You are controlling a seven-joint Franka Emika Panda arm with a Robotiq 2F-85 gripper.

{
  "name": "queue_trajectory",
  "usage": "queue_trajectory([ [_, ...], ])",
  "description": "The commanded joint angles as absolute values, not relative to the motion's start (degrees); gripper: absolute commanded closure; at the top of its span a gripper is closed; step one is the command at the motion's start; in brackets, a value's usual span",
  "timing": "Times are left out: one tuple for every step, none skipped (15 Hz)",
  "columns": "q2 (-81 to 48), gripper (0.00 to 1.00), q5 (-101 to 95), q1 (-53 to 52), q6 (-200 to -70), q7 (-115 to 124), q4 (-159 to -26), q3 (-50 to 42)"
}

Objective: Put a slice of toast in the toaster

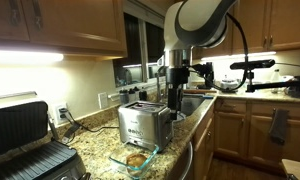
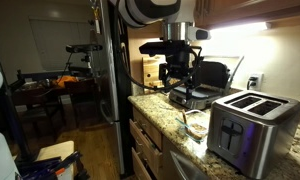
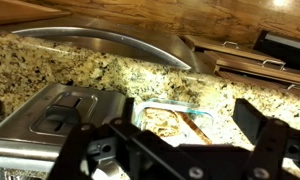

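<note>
Steel toaster (image 1: 145, 124), two slots (image 2: 252, 100), one slice of toast (image 3: 172, 123), one glass dish (image 3: 190, 105)

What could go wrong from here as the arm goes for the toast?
The slice of toast lies tilted inside the glass dish, so the open tool may strike its rim. The dish sits near the counter edge; a nudge might slide it off. The toaster slots are narrow, so a tilted slice could catch.
</note>
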State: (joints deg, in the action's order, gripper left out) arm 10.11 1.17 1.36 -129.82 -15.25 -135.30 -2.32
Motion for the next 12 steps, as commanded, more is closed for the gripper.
queue_trajectory([
  [8.77,0.00,0.46,0.75,-129.62,-16.45,-133.82,-2.28],
  [8.55,0.00,0.28,0.77,-129.69,-16.63,-133.67,-2.17],
  [8.34,0.00,0.24,0.73,-129.56,-17.03,-133.48,-2.12],
  [8.08,0.00,0.20,0.68,-129.49,-17.26,-133.29,-2.06],
  [7.76,0.00,0.18,0.58,-129.36,-17.74,-133.14,-1.97],
  [7.52,0.00,0.40,0.41,-129.03,-18.61,-132.98,-1.96],
  [7.29,0.00,0.44,0.22,-128.90,-19.29,-132.89,-1.88],
  [7.06,0.00,0.39,0.07,-128.83,-19.82,-132.78,-1.79],
  [6.78,0.00,0.54,-0.12,-128.49,-20.83,-132.60,-1.69],
  [6.50,0.00,0.46,-0.27,-128.44,-21.67,-132.52,-1.57],
  [6.16,0.00,0.55,-0.48,-128.05,-22.40,-132.31,-1.45],
  [5.86,0.00,0.60,-0.66,-127.79,-23.07,-132.15,-1.32],
])
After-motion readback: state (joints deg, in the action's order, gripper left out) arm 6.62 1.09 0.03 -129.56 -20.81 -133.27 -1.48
